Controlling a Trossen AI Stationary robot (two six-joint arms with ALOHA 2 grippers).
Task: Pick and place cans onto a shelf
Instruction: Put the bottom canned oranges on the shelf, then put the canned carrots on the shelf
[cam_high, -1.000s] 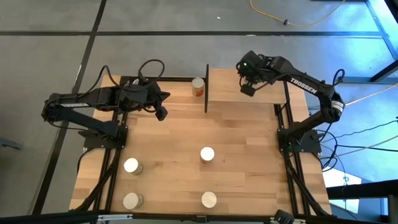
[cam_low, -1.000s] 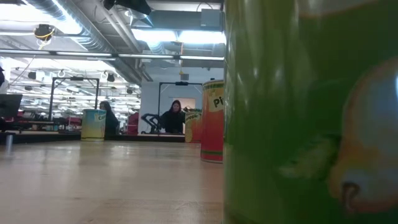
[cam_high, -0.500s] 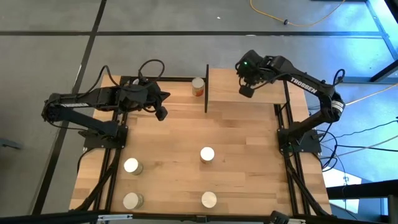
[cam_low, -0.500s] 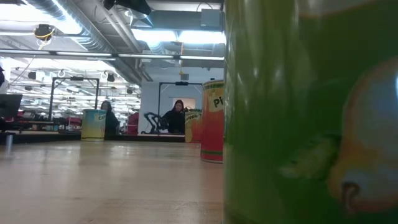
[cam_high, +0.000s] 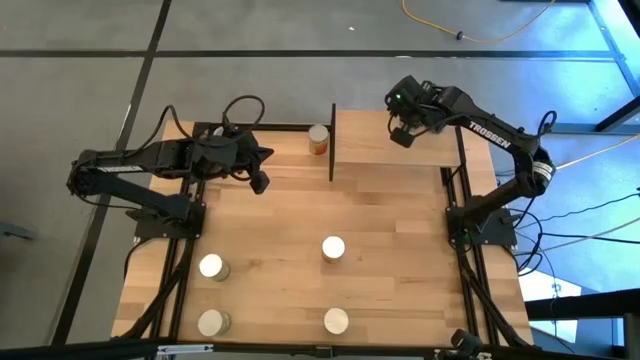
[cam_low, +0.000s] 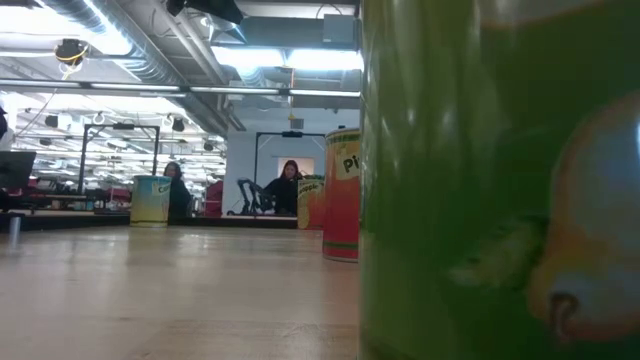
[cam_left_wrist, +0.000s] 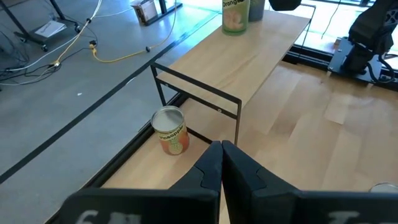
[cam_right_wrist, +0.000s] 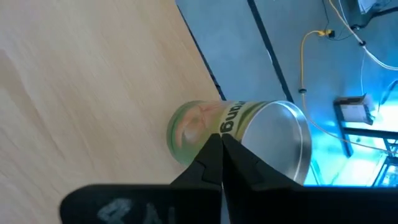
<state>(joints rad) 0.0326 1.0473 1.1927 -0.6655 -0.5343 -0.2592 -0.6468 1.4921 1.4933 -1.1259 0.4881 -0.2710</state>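
Observation:
The shelf (cam_high: 400, 150) is a light-wood board with a black upright side panel (cam_high: 332, 140), at the table's far right. A green-labelled can (cam_right_wrist: 236, 130) stands upright near the shelf's far edge; it also shows in the left wrist view (cam_left_wrist: 235, 15). My right gripper (cam_high: 403, 135) is shut above the shelf, right by this can (cam_right_wrist: 217, 146). An orange can (cam_high: 318, 139) stands on the table left of the panel (cam_left_wrist: 171, 129). My left gripper (cam_high: 258, 184) is shut and empty, left of that can (cam_left_wrist: 221, 149). Several more cans stand on the near half of the table. My right gripper's shut fingertips (cam_right_wrist: 214, 149) stand right at the green can's labelled side (cam_right_wrist: 205, 127). I cannot tell whether they touch it. The can stands upright on the shelf board.
Cans stand at the table's middle (cam_high: 333, 248), near left (cam_high: 211, 266) (cam_high: 211, 322) and near middle (cam_high: 336, 320). In the low view a green can (cam_low: 500, 180) fills the right side, with a red one (cam_low: 342, 195) behind. People show in the room beyond.
My right gripper has shifted a little toward the table's far right corner, above the shelf, with its fingers still shut.

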